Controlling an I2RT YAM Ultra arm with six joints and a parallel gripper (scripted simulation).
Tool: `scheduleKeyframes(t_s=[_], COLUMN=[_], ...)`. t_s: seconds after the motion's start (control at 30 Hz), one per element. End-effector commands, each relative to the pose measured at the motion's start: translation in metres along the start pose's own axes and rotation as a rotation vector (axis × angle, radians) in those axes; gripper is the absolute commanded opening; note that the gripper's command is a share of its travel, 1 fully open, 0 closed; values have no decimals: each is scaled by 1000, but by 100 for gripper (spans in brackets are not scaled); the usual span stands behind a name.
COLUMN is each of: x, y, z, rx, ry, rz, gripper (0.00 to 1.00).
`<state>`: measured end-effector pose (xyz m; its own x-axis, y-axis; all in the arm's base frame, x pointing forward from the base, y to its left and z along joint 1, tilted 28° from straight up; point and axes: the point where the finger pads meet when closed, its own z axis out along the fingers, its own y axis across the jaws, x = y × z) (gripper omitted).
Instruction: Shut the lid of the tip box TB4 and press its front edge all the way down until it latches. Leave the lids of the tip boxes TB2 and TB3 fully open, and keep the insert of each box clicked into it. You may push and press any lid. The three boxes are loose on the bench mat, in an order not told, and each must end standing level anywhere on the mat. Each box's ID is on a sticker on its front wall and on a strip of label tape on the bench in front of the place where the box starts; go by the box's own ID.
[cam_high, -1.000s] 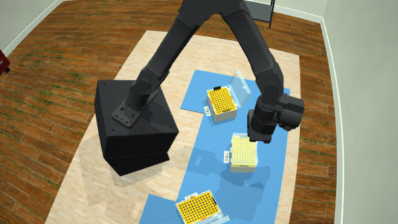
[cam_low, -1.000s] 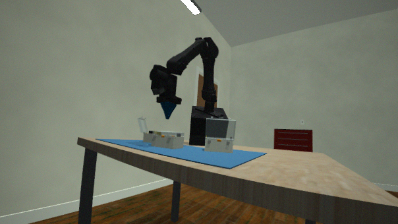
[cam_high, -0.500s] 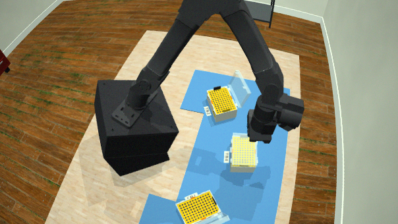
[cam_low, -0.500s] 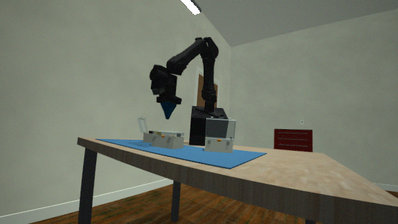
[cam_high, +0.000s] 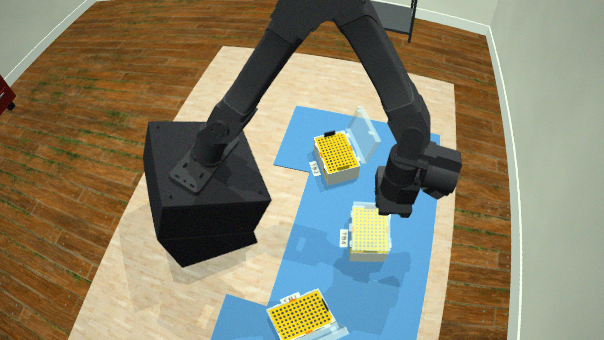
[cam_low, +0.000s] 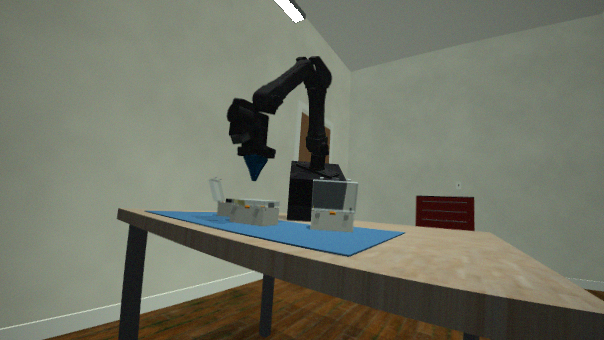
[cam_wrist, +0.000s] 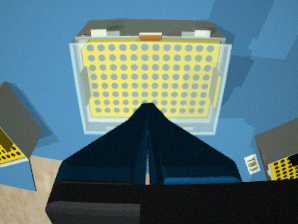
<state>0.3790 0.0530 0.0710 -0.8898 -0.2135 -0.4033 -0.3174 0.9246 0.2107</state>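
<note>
Three tip boxes with yellow inserts stand on the blue mat (cam_high: 360, 250). The middle box (cam_high: 370, 232) has its clear lid lying down over the insert; it fills the wrist view (cam_wrist: 149, 83), with an orange tab (cam_wrist: 149, 38) at its far wall. I cannot tell whether the lid is latched. The far box (cam_high: 336, 157) has its lid (cam_high: 363, 132) standing open. The near box (cam_high: 300, 315) has its lid open too, upright in the side view (cam_low: 335, 195). The ID stickers are too small to read. My gripper (cam_low: 255, 175) is shut and empty, well above the middle box (cam_low: 255, 212); its blue fingertips (cam_wrist: 148, 106) point down at it.
The black arm base (cam_high: 205, 190) stands on the bench left of the mat. White label strips (cam_high: 344, 237) lie on the mat beside the boxes. A red cabinet (cam_low: 445, 212) stands behind the bench.
</note>
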Motion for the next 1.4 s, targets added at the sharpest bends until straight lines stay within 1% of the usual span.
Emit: scheduleKeyframes(t_s=[0.0,0.37,0.4,0.47,0.53,1.03,1.1,1.37], x=[-18,-18,-14,-14,-14,-12,-12,-11], y=[-5,-5,-4,-4,-4,-3,-3,-3], z=[-16,-16,-19,-23,-23,-53,-53,-69], rx=[17,17,11,11,11,12,12,13], ry=[-69,-69,-51,-51,-51,-51,-51,-50], rz=[-11,-11,-7,-7,-7,-7,-7,-8], gripper=[0,0,0,0,0,0,0,0])
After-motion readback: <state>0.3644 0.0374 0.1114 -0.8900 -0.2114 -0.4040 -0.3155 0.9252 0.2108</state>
